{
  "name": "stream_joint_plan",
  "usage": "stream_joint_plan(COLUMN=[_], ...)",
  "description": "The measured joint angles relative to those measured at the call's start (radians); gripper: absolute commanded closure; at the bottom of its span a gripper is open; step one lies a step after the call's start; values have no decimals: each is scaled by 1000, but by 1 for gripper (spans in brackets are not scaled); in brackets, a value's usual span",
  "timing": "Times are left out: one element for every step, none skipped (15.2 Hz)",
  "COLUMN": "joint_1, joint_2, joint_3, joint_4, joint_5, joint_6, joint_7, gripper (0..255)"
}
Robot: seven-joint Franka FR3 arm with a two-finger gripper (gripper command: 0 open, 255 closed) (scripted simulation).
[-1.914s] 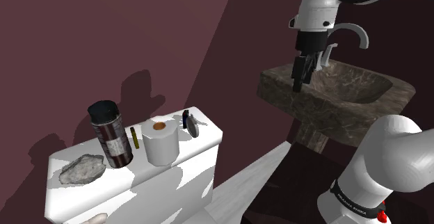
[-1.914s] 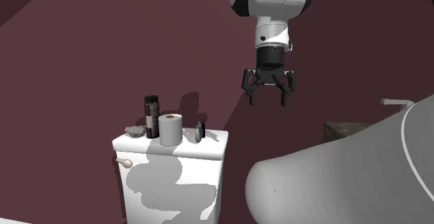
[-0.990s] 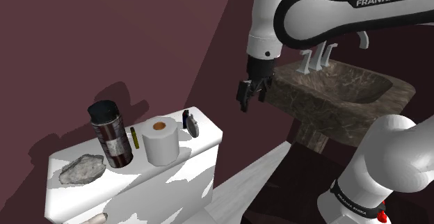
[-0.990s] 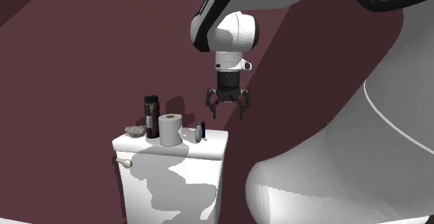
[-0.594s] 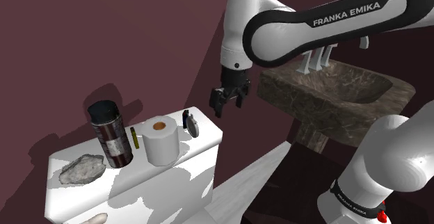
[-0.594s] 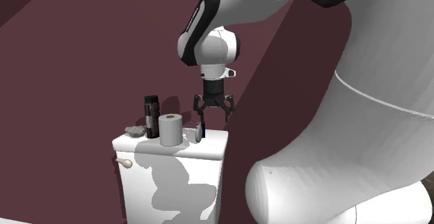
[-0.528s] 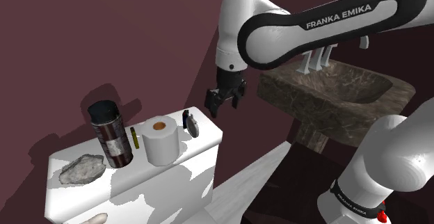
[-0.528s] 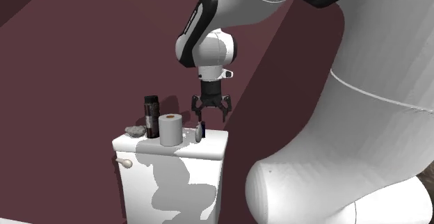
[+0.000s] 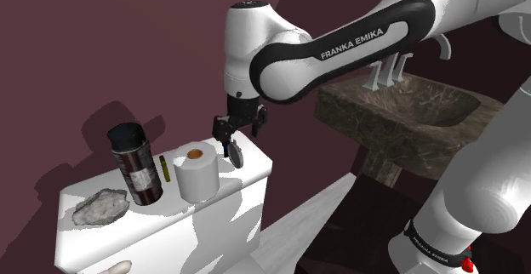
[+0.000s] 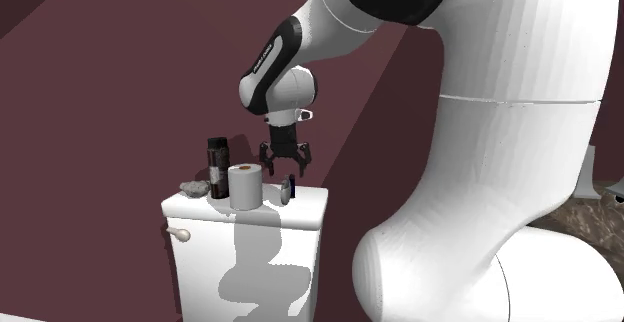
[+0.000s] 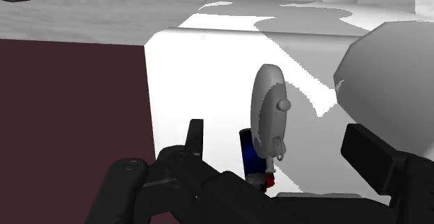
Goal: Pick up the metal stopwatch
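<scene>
On the white toilet tank [image 9: 166,230], farthest from the fingers [image 11: 195,138] toward the shoulder view's left, we see a grey rock [image 9: 100,206] lying flat. Closer to the fingers stands a dark canister [image 9: 136,166] with a black cap, upright, and just beside it a thin yellowish stick [image 9: 163,172] that we cannot identify. Nearer again, a white paper roll [image 9: 198,174] stands on end, a short way from the fingers. Next comes the stopwatch [image 9: 235,154], a grey disc standing on its edge near the tank's corner, directly under the black gripper [image 9: 236,136], which points down at it. From the wrist view we see the two fingers standing apart with the stopwatch between them, touching neither; a small knob shows on its face and a separate blue object stands beside it on the side nearest the hand. Their tips seem about level with the top of the watch, though the overlap in the shoulder view keeps us from being sure. Well beyond the fingers, toward the shoulder view's right, a dark mottled sink [image 9: 408,111] carries a pale faucet [image 9: 387,70].
</scene>
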Motion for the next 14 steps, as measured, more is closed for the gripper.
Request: stream_joint_plan(joint_1=[1, 1, 1, 2, 2, 1, 1, 1, 0, -1, 0, 1, 1, 1], joint_2=[18, 27, 34, 42, 49, 50, 56, 64, 67, 70, 79, 83, 82, 82], joint_3=[5, 6, 7, 8, 9, 8, 9, 8, 7, 6, 8, 8, 8, 8], joint_4=[2, -4, -10, -15, -20, -27, -31, -27, -30, -35, -43, -47, -49, -49], joint_5=[-16, -24, -30, -37, -44, -48, -56, -62, -66, -68, -72, -73, -73, -73], joint_6=[15, 29, 42, 54, 70, 84, 102, 107, 116, 120, 123, 124, 126, 126], joint_7=[18, 27, 33, 40, 48, 51, 61, 62, 64, 67, 69, 70, 69, 69], gripper=[0, 0, 0, 0, 0, 0, 0, 0, 255, 255, 255, 255, 255, 255])
